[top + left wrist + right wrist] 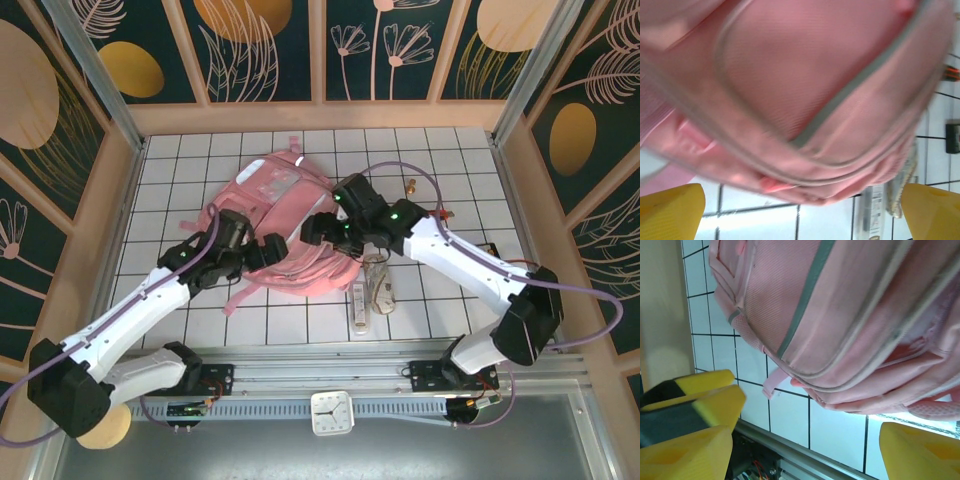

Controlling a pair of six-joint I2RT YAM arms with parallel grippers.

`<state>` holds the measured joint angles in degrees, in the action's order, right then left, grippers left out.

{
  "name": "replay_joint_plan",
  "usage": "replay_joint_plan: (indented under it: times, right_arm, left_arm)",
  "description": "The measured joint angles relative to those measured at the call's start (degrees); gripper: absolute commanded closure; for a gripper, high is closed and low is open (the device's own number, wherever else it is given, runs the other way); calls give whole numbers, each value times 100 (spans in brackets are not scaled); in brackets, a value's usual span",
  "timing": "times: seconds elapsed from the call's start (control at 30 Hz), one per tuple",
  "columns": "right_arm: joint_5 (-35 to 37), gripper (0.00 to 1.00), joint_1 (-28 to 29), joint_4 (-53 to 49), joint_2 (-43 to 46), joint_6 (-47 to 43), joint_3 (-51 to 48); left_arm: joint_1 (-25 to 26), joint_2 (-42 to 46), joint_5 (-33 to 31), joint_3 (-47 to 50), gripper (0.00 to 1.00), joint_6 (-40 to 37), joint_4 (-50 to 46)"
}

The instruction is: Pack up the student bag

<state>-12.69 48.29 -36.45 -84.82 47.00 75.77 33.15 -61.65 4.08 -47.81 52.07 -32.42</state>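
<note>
The student bag [283, 222], pink with grey zip lines, lies on the white tiled table between my two arms. My left gripper [266, 250] is at its near left edge. In the left wrist view its yellow fingertips [671, 210] stand wide apart and open, with bare tile between them and the bag [805, 85] just beyond. My right gripper [322, 228] hovers over the bag's right side. The right wrist view shows this gripper [805, 445] open too, nothing between its fingers [920, 452], and the bag [840, 315] above them with a loose strap [774, 382] hanging out.
A clear pouch of stationery [372, 288] lies on the tiles by the bag's near right corner. Small items [410, 185] sit at the back right. Wooden walls [115, 200] close in the table. A metal rail [790, 452] and a white clock [331, 412] line the near edge.
</note>
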Motion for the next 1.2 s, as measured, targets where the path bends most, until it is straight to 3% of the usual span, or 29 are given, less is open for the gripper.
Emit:
replay_joint_plan:
  times: [0.3, 0.57, 0.7, 0.8, 1.0, 1.13, 1.2]
  right_arm:
    - [393, 22, 673, 11, -649, 4, 415]
    - [592, 22, 737, -26, -675, 55, 470]
    - [651, 22, 737, -90, -675, 94, 472]
    - [675, 22, 737, -140, -675, 94, 472]
    - [695, 22, 737, -229, -675, 94, 474]
    - [710, 22, 737, -306, -675, 94, 474]
    - [710, 22, 737, -330, -675, 94, 476]
  left_arm:
    - [-748, 236, 769, 970, 17, 807, 540]
    - [-1058, -293, 1220, 1394, 32, 1139, 1606]
    - [-1075, -660, 1370, 1405, 44, 1172, 2072]
    - [-1078, -933, 1464, 1408, 61, 1196, 2356]
    - [-1078, -1375, 1593, 1528, 61, 1163, 2970]
    - [-1078, -1600, 1674, 1587, 51, 1154, 3329]
    - [-1078, -1650, 1674, 1593, 51, 1115, 3377]
